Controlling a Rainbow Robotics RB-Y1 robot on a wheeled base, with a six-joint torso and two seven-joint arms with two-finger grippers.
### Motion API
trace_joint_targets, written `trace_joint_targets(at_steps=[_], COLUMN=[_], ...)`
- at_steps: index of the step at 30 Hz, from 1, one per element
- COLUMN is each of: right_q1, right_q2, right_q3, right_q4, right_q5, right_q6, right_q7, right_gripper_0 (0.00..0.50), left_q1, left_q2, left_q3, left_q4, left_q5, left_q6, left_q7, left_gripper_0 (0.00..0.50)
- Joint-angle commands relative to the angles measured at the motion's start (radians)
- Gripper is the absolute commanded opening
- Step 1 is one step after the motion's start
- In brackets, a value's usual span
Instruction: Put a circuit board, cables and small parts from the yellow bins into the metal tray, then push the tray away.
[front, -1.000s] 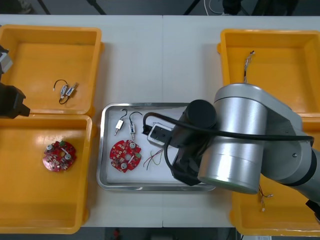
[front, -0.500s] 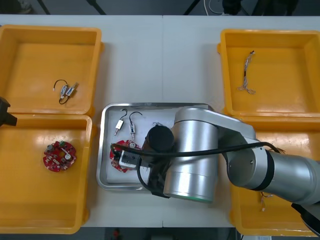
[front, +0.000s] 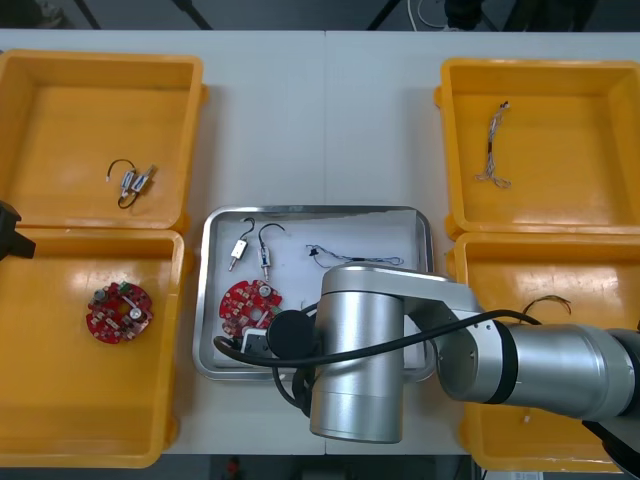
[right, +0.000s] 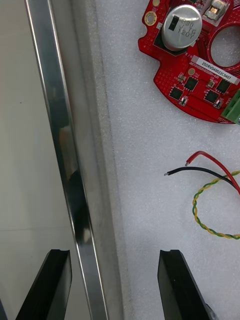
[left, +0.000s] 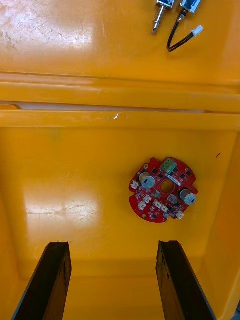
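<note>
Right claw (right: 116, 280) astride tray (right: 55, 125) rim; board (right: 200, 65) label legible; left claw (left: 112, 280) over bin (left: 75, 175).

Bright, even light from above, soft glare patches on the yellow bin (left: 55, 210) floor just beyond the left gripper (left: 112, 247), dark mirrored streak along the metal tray (right: 62, 150) rim between the jaws of the right gripper (right: 114, 255), shadows faint

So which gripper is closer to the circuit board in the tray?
Right. The right gripper straddles the metal tray's rim beside the circuit board; the left gripper hangs over a yellow bin.
</note>
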Motion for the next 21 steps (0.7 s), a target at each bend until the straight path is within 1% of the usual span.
trace_joint_targets(at_steps=[1,7,12,18,19,20,21], right_q1=[-0.031,-0.031,-0.031,-0.034,-0.034,-0.034,-0.034], right_q2=[0.045,0.047,0.048,0.047,0.047,0.047,0.048], right_q3=[0.041,0.056,0.076,0.076,0.076,0.076,0.076], right_q4=[0.033,0.071,0.074,0.074,0.074,0.074,0.074], right_q5=[0.024,0.030,0.057,0.059,0.059,0.059,0.059], right_q6=[-0.040,-0.086,-0.086,-0.079,-0.079,-0.077,-0.076], right_q7=[0.041,0.043,0.040,0.037,0.037,0.033,0.033], right_gripper_0=[0.500,0.500,0.500,0.500,0.398,0.201,0.122], left_q1=[0.021,0.021,0.021,0.021,0.021,0.021,0.021], left_q2=[0.049,0.049,0.049,0.049,0.049,0.049,0.049], left_q3=[0.038,0.038,0.038,0.038,0.038,0.038,0.038], left_q4=[-0.027,-0.027,-0.027,-0.027,-0.027,-0.027,-0.027], left_q5=[0.002,0.001,0.001,0.001,0.001,0.001,0.001], left_q6=[-0.009,-0.007,-0.007,-0.007,-0.007,-0.007,-0.007], left_q7=[-0.116,-0.116,-0.116,-0.116,-0.116,-0.116,-0.116], left_gripper_0=[0.500,0.500,0.500,0.500,0.500,0.500,0.500])
